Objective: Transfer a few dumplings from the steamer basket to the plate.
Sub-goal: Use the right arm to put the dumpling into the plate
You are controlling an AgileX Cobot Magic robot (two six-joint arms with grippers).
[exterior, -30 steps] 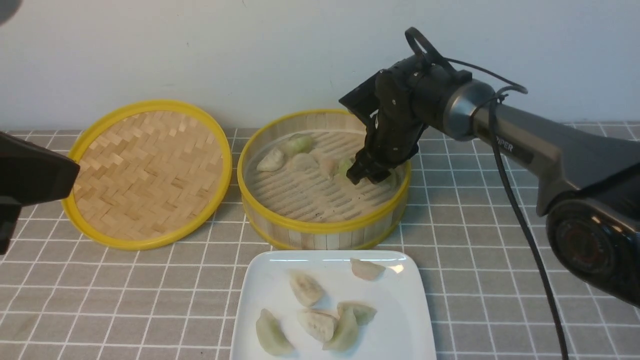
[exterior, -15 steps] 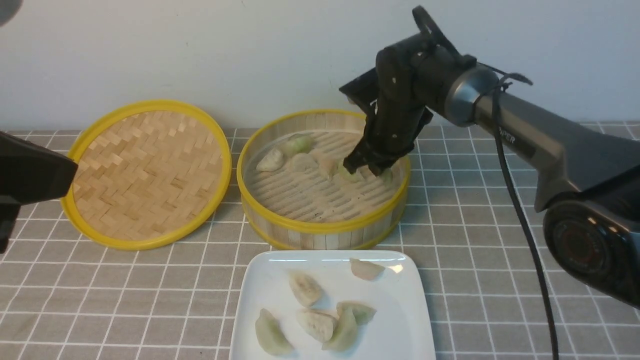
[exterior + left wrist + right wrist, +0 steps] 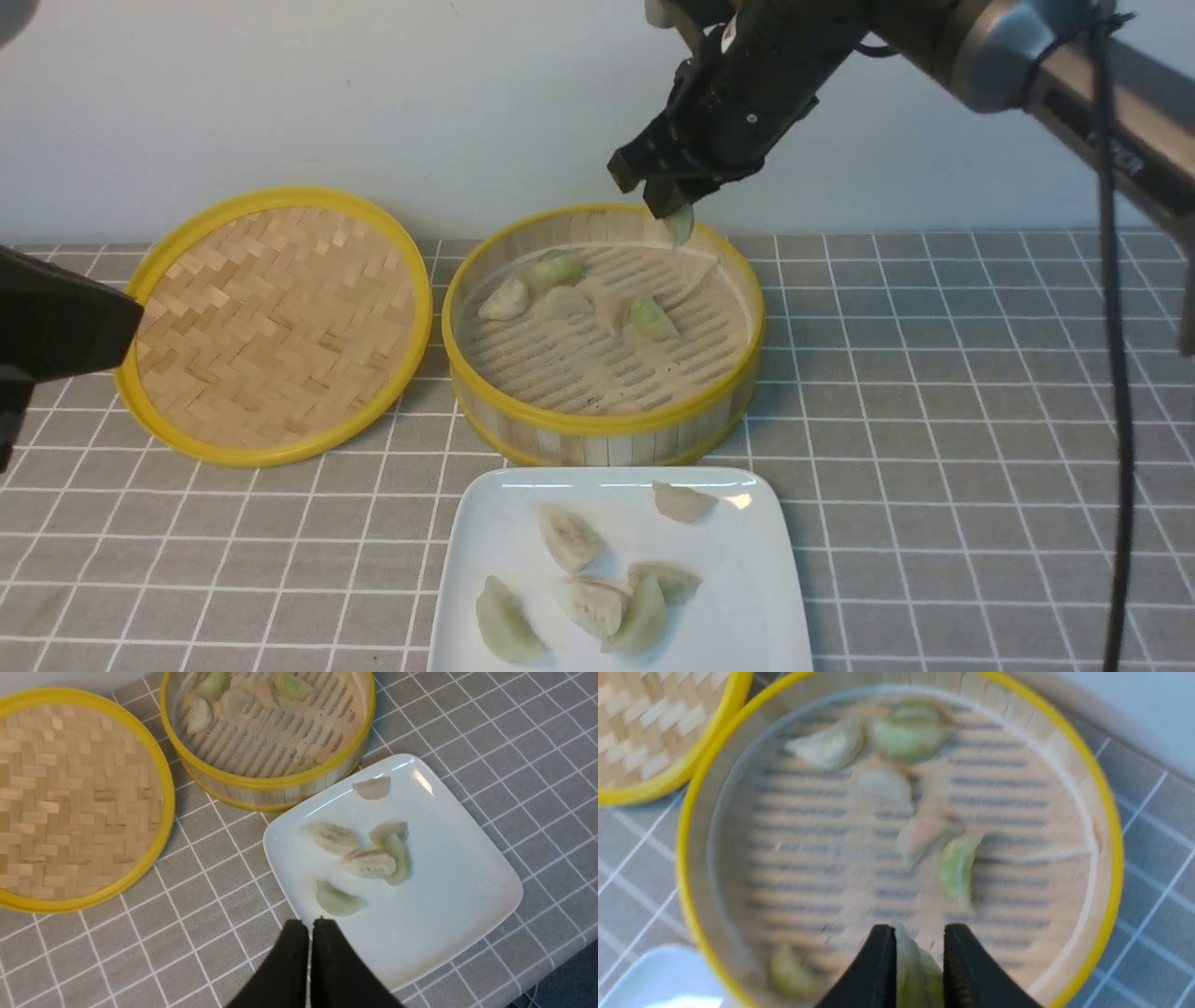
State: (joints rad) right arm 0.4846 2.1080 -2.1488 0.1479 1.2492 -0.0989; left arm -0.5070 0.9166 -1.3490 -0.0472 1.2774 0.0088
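My right jaws were closed narrowly on one pale green, pleated, translucent dumpling [image 3: 680,224]. It hung from the tips, above the far rim of the round bamboo steamer basket with yellow rims [image 3: 597,425]. Inside the basket, at least five more dumplings [image 3: 567,301] lay close together on the far half of the slatted floor, some green and some whitish. The glossy white rounded-square plate [image 3: 756,607] stood just in front of the basket, on my side, and carried six dumplings. The flat woven yellow-rimmed lid [image 3: 280,317] lay left of the basket on the grey counter with white grid lines [image 3: 934,420]. My left jaws were pressed together and held nothing.
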